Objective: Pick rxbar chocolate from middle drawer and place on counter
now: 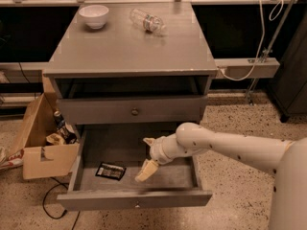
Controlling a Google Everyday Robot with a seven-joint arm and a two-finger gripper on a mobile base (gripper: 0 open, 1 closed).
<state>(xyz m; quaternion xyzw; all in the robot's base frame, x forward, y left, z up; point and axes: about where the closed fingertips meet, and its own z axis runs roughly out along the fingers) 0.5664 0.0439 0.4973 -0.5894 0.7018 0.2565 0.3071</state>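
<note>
The rxbar chocolate, a flat black bar with pale label patches, lies on the floor of the open middle drawer, left of centre. My gripper hangs inside the drawer, just right of the bar and apart from it. Its fingers are spread open and hold nothing; the lower pale finger points down-left toward the drawer floor. The counter is the grey cabinet top above.
A white bowl and a clear plastic bottle lie at the back of the counter. The drawer above is closed. An open cardboard box with clutter stands left of the cabinet. A cable lies on the floor at the front left.
</note>
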